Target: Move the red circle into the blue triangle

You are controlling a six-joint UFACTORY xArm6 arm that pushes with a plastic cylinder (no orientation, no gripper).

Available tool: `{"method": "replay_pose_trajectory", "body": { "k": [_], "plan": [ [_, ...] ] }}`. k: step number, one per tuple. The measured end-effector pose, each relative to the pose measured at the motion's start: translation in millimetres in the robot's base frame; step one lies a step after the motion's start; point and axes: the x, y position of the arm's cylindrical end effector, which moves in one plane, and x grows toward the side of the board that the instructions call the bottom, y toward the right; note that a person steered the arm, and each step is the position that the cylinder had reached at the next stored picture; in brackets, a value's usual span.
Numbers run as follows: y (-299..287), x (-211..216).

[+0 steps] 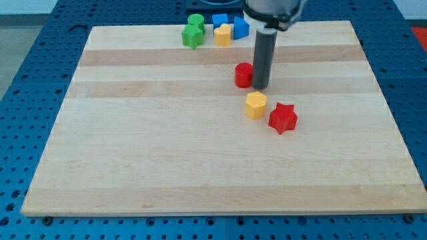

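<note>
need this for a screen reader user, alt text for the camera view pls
My tip touches the right side of the red circle mid-board, with the blue triangle at the view's top. A yellow hexagon and red star sit just below.

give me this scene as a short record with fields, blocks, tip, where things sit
board: wooden table top on blue perforated base
my tip: just to the view's right of the red circle, touching or nearly so
red circle: upper middle of board
blue triangle: top edge, above the red circle
yellow hexagon: below my tip
red star: right of the yellow hexagon
top cluster: green blocks, blue block, yellow block
task state: red circle still apart from blue triangle
</note>
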Motion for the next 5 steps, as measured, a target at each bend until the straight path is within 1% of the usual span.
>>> {"method": "replay_pose_trajectory", "body": {
  "k": [1,3,4,5],
  "plan": [
    [0.0,-3.8],
    [-11.8,40.3],
    [-15.0,45.6],
    [-17.0,10.3]
  ]
}}
